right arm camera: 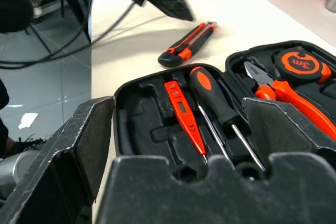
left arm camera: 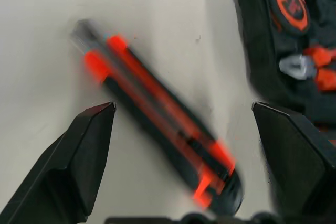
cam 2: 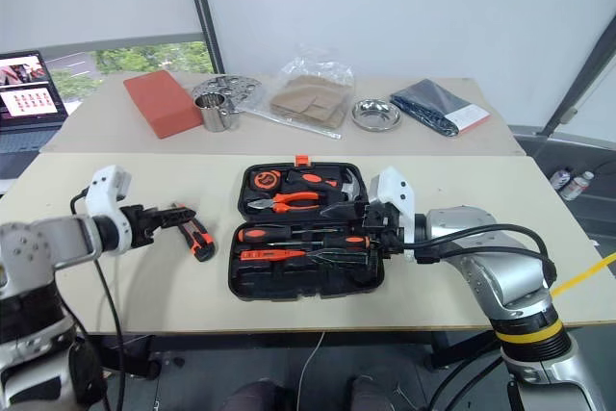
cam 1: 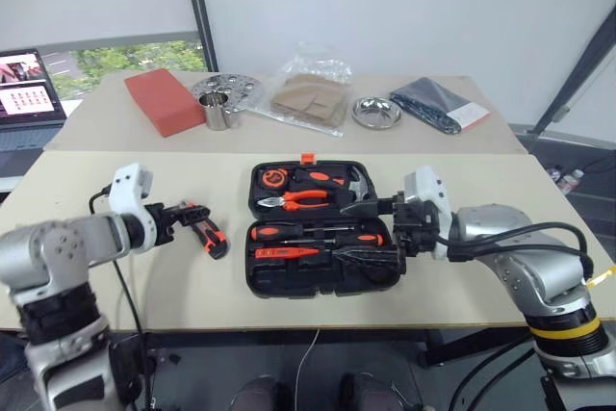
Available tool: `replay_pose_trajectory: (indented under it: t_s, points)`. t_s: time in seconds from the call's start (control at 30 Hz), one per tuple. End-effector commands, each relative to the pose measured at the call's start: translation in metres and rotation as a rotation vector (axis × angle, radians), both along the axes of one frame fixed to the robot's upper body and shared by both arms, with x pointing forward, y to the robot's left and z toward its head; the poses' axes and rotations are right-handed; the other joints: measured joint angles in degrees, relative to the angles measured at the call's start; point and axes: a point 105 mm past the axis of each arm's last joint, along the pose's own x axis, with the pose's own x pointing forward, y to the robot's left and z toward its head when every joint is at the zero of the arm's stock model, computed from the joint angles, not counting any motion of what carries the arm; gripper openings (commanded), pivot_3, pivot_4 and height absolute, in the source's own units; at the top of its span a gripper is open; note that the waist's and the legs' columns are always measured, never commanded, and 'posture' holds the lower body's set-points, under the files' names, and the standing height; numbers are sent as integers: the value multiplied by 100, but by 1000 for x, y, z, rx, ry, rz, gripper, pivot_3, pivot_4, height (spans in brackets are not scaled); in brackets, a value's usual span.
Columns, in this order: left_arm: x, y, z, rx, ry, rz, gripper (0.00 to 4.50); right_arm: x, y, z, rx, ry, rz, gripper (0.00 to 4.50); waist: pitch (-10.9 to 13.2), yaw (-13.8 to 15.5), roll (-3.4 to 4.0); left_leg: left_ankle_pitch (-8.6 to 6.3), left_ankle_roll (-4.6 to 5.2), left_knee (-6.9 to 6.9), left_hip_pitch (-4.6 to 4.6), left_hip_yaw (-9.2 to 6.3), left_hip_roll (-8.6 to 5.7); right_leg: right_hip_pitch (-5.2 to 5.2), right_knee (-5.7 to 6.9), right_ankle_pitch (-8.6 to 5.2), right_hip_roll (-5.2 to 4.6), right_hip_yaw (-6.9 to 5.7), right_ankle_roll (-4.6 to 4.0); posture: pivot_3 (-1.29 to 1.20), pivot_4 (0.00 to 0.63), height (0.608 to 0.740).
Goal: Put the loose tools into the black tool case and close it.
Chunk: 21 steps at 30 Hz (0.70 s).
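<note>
Head view: the case [cam 1: 322, 230] lies open mid-tabletop, nearer the front edge, its orange latch toward the far side. Its far half holds a tape measure [cam 1: 273, 180], pliers [cam 1: 306, 199] and a hammer [cam 1: 348, 183]; the near half holds two screwdrivers [cam 1: 289, 231] and a tester [cam 1: 287, 252]. The knife [cam 1: 204, 229] lies loose left of the case.

Left wrist view: the left hand [left arm camera: 184, 129] is spread open over the knife, apparently not touching it.

Right wrist view: the right hand [right arm camera: 178, 129] is open at the case's right end.
</note>
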Motion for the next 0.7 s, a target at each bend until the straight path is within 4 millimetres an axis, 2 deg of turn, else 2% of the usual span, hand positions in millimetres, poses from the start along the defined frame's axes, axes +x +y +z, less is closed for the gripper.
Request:
replay_pose_trajectory:
  t_s: [0.03,0.17,0.2,0.27,0.33,0.53,0.6,0.7]
  points:
    - [5,-2,-12,41,80,33,4460,-4,-2,9,22,-60,-12,4500,0,-32,0,0,0,-5,2,1,0,0,-2,0,0,3,0,0,150,734]
    - [5,-11,-42,60,225,33,4460,-3,-1,9,42,-61,-32,4500,0,-7,2,1,-7,-9,34,2,0,12,-4,-14,-13,12,1,0,150,734]
    - [4,-12,-49,69,253,36,4214,-2,0,10,49,-62,-36,4500,0,5,2,-20,-54,-10,52,2,1,26,-2,-21,-18,14,0,0,150,734]
    - [4,-14,-56,78,290,40,3772,-1,0,11,56,-63,-41,4500,0,24,2,-31,-74,-12,65,-1,1,33,14,-44,-35,12,32,0,150,734]
    - [4,-15,-62,81,325,47,2985,-1,1,11,62,-66,-47,4500,-4,30,8,-32,-76,-13,74,0,-1,39,17,-42,-47,14,30,0,150,734]
    - [12,-19,-56,70,344,36,883,-2,-1,11,75,-66,-65,4500,-7,31,12,-34,-78,-13,96,-1,-1,59,17,-35,-57,17,18,0,150,734]
    - [15,-15,-51,78,342,44,385,-3,-2,11,76,-66,-71,4500,-8,19,15,-36,-82,-14,97,-3,2,57,18,-20,-57,16,-7,0,150,734]
    - [15,-7,-45,94,342,52,368,-3,-3,12,77,-67,-77,4500,-9,-3,17,-35,-88,-22,103,0,3,56,21,-20,-49,15,-9,0,150,734]
